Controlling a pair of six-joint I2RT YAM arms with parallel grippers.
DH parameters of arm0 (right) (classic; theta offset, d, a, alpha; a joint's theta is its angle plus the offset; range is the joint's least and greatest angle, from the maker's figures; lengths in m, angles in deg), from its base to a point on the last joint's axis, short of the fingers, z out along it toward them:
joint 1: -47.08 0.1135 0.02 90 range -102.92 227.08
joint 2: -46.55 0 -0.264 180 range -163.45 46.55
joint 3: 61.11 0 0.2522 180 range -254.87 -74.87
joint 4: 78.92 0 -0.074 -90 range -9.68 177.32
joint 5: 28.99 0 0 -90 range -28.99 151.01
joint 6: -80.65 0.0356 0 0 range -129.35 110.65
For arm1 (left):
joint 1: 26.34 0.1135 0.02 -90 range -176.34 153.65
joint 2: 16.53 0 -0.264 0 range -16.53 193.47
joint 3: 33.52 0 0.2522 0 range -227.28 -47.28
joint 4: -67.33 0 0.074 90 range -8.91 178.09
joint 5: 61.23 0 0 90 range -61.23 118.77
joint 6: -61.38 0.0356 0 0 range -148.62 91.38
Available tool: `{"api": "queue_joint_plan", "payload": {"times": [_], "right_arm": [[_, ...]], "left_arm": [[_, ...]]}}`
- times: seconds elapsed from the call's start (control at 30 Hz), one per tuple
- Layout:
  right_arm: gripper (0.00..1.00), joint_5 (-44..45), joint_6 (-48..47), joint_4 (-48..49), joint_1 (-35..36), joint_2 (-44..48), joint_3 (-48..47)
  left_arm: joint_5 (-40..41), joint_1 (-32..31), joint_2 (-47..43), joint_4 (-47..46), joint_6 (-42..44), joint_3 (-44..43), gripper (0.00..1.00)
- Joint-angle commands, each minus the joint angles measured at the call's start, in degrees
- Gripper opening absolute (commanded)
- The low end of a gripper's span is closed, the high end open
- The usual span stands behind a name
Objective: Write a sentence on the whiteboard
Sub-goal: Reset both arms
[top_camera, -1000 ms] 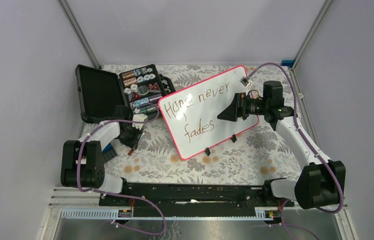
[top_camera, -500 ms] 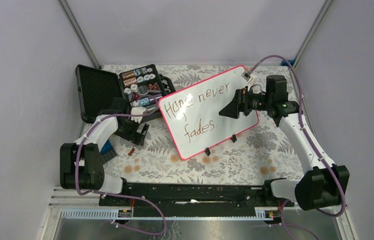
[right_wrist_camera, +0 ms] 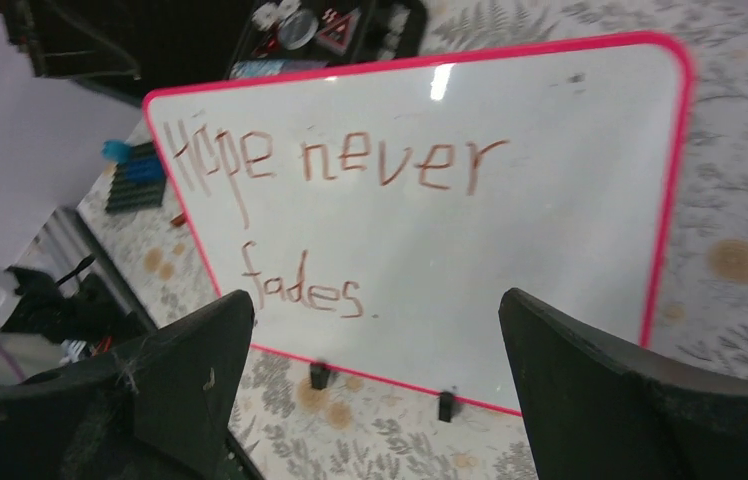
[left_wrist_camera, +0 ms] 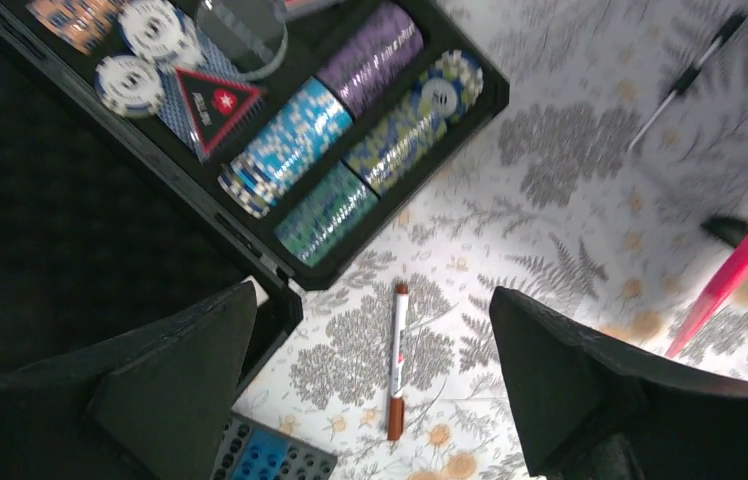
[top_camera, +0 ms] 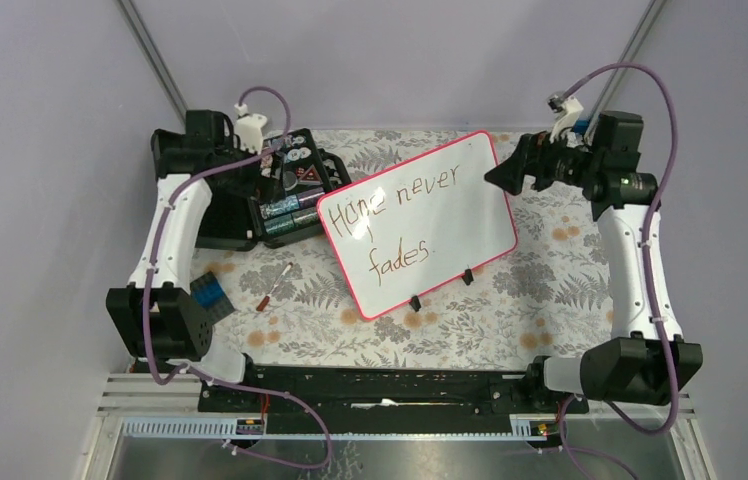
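Observation:
The whiteboard (top_camera: 447, 205) with its pink rim stands propped at the middle of the table. The sentence (top_camera: 390, 215) "Hope never fades." is on it in two brownish lines, and reads clearly in the right wrist view (right_wrist_camera: 335, 165). My right gripper (top_camera: 503, 176) hangs open beside the board's far right corner, off its surface, holding nothing. My left gripper (left_wrist_camera: 372, 295) is open high above the table, by the black case. The brown-capped marker (left_wrist_camera: 396, 360) lies loose on the cloth below it, left of the board (top_camera: 275, 285).
An open black case (top_camera: 290, 190) of poker chips sits at the back left, its lid (top_camera: 190, 190) raised beside it. A blue studded plate (top_camera: 212, 293) lies near the left arm. A thin metal leg of the board's stand shows behind the board. Two black clips (top_camera: 415, 301) hold the board's near edge.
My left gripper opened and let go of the marker, then rose back toward the case; the marker now lies on the cloth. My right gripper drew back off the board to the right.

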Motion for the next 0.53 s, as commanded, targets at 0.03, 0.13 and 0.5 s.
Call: {"api": "queue_joint_plan", "payload": {"times": [0.03,0.13,0.5], "right_arm": [[1.0,1.76,-6.44,-5.17,-7.77,-2.99,-5.59],[1.0,1.31,-8.7,-6.66,-12.02,-5.43,-7.08],[1.0,1.9,-12.24,-7.25,-17.68,-11.11,-7.37]], "left_arm": [[-6.35,3.67,3.48,-1.16,-6.68,-9.97,0.99],[-7.42,6.61,4.17,-3.17,-8.8,-11.09,0.99],[-5.84,11.35,3.12,-7.54,-11.12,-7.34,0.99]]}}
